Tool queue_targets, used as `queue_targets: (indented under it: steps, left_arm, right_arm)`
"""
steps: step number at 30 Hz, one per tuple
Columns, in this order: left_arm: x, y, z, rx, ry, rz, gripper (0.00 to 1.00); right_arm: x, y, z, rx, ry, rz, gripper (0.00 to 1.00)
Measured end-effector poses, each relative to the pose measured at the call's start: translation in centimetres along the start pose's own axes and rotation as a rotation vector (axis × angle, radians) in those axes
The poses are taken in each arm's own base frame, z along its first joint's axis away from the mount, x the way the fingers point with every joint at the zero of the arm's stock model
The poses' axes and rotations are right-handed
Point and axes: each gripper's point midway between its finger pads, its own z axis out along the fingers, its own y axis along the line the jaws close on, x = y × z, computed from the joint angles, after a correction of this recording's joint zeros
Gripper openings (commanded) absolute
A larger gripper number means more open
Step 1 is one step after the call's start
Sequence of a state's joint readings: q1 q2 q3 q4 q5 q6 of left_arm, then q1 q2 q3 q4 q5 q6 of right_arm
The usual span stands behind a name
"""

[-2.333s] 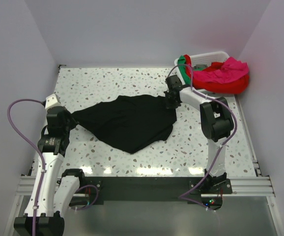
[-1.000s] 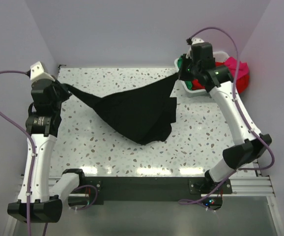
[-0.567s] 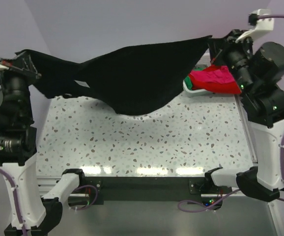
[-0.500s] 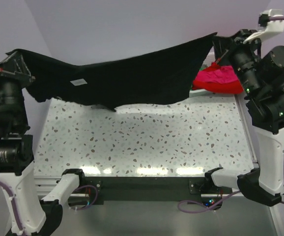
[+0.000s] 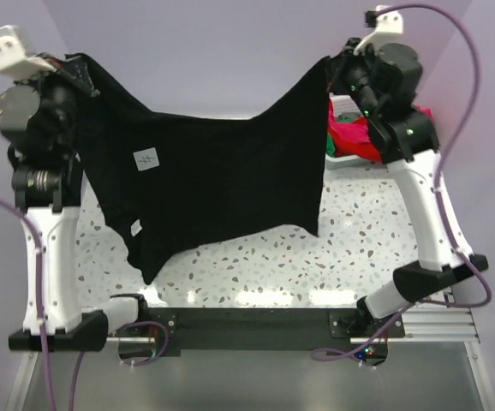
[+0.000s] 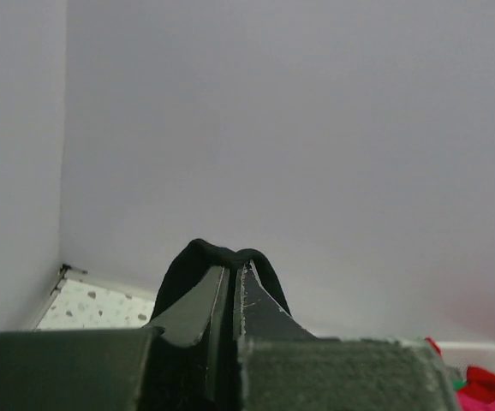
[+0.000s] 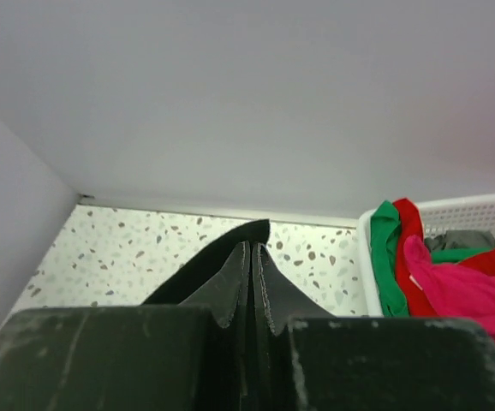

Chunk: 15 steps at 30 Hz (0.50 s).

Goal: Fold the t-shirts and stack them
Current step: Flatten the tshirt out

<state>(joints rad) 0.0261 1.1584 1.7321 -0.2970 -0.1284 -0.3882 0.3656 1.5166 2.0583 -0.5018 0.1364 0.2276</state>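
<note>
Black cloth, soft and light, is what we are handling: the black t-shirt (image 5: 222, 180) hangs spread in the air above the table (image 5: 367, 231), stretched between the two raised arms. The left hand (image 6: 233, 282) is clamped on a bunched fold of it high above the table's left side. The right hand (image 7: 252, 257) is pinched tight on another edge high above the table's far right corner.

We judge the shirt limp, with no stiffness of its own. It sags in a shallow curve between the two grips and falls in loose folds below them, longest under the left hand. It should drape wherever it is laid and swing if moved fast. It is not fragile, though a thin edge could creep out of a pinch. The best holds are probably two corners of one edge, kept taut so the cloth lands flat. We cannot tell whether the pinched points are shoulders or hem.

The shirt is plain and matte, with a small white neck label (image 5: 146, 159) showing towards its upper left. Its lowest corner drops towards the table's near left edge, and we cannot tell whether it touches.

On the table's far right corner stands a white slatted basket (image 7: 487, 210) holding the red t-shirt (image 5: 350, 137), pink t-shirt (image 7: 462, 291) and green t-shirt (image 7: 387, 257).
</note>
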Motion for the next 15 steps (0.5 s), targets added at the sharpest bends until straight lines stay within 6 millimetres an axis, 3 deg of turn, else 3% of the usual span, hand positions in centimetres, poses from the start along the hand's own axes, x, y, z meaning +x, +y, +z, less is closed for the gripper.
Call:
queue_targets:
  steps: [3, 6, 10, 15]
  left_arm:
    - [4.6, 0.8, 3.1, -0.014, 0.11, 0.025, 0.0]
    - [5.6, 0.7, 4.3, -0.002, 0.142, 0.033, 0.0]
    - [1.4, -1.0, 3.4, 0.048, 0.048, 0.038, 0.0]
    - [-6.0, -3.1, -1.2, 0.117, -0.12, 0.037, 0.0]
  right_arm:
    - [3.3, -0.4, 2.5, 0.018, 0.08, -0.008, 0.0]
    - [3.9, -0.5, 2.9, 0.022, 0.097, -0.01, 0.0]
    - [0.3, 0.1, 1.4, 0.002, 0.015, -0.005, 0.0]
    - [-4.8, 0.5, -3.2, -0.022, -0.109, -0.013, 0.0]
